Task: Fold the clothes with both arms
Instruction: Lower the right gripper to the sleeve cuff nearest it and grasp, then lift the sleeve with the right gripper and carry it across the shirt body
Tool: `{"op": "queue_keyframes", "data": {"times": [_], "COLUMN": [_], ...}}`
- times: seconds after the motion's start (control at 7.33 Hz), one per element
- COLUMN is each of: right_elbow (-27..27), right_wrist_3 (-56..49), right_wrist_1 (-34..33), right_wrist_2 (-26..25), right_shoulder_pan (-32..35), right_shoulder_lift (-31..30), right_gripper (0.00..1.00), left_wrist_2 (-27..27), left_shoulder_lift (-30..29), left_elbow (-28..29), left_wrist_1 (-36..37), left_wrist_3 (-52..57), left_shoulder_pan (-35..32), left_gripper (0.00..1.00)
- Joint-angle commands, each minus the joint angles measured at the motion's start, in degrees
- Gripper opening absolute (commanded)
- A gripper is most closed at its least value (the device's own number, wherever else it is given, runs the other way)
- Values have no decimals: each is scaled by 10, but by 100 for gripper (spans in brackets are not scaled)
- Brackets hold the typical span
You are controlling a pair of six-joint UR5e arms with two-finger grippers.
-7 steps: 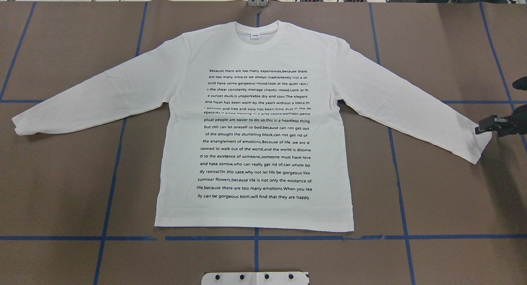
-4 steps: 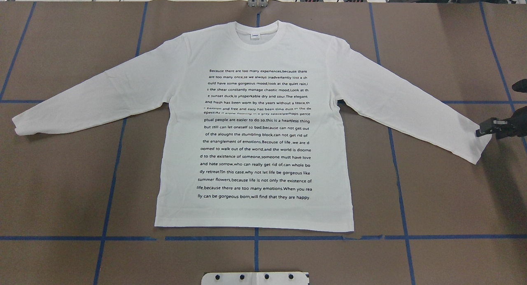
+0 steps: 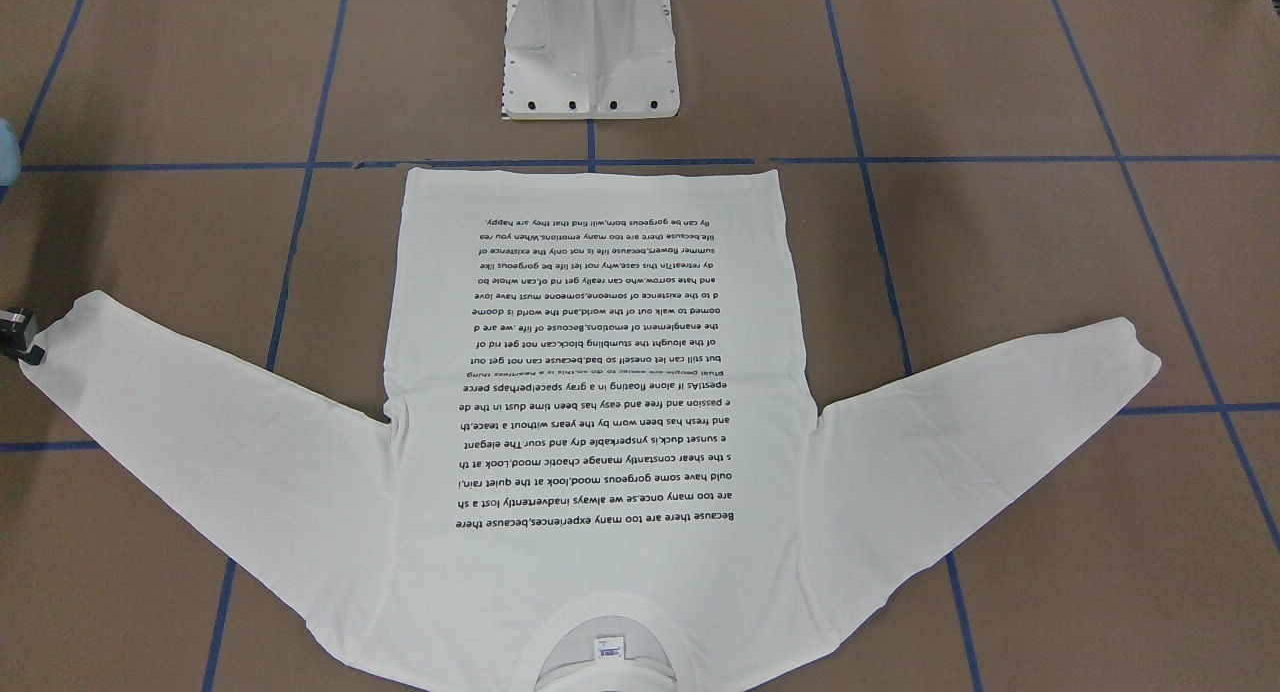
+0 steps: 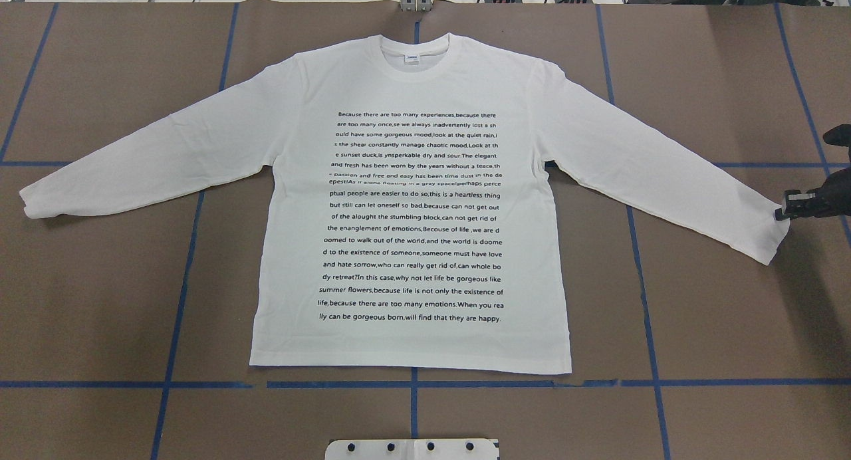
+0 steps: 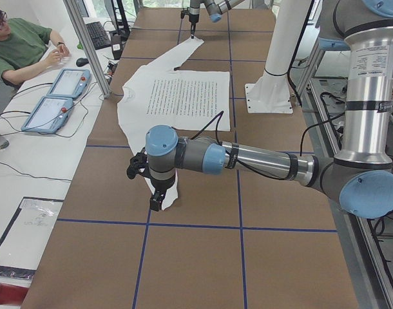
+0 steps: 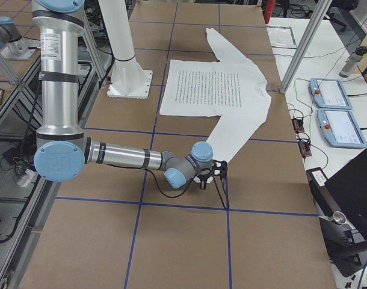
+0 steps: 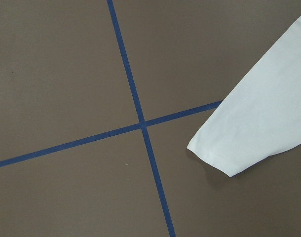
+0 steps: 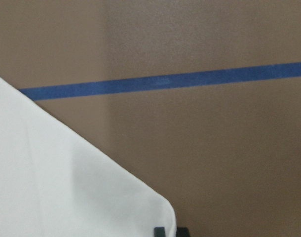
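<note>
So, the T-shirt [image 4: 412, 234] lies flat, print up, on the counter [image 4: 100, 314], sleeves splayed. The right end effector [image 4: 783, 211] sits right at the right cuff's corner, with the sleeve running away collarward. The left end effector [image 5: 156, 201] hangs by the other cuff. Can't tell if the left one's apart or together; the right one's closing.

On my overhead feed the right pincer [image 4: 780, 213] has pulled back a touch toward the edge of the worktop [image 4: 731, 314] and dropped lower, so it looks smaller than a second ago. Its tip now sits at the corner of the cuff [image 4: 776, 242] of the shirt [image 4: 412, 81], and the cuff's outer edge has crept slightly inward.
</note>
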Motion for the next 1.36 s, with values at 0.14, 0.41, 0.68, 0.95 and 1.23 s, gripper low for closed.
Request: {"op": "queue_keyframes", "data": {"times": [0.14,0.41,0.68,0.95,1.23], "right_elbow": [79,188,253,249,193], "right_wrist_3": [0,0,-1,0,1], "right_wrist_1": [-83,-284,-482,-649,-668], "right_wrist_2": [19,13,10,-22,-30], "right_shoulder_pan": [8,16,23,15,7], "right_shoulder_lift": [1,52,151,301,403], "right_gripper": [0,0,0,0,0], "left_wrist_2": [1,1,3,1,1], "left_shoulder_lift": [0,0,0,-1,0], "left_elbow": [0,0,0,-1,-3], "left_wrist_1": [0,0,0,1,1], "left_wrist_3": [1,1,1,1,0], "left_shoulder_pan": [0,0,0,-1,-1], "left_gripper": [100,100,100,100,100]}}
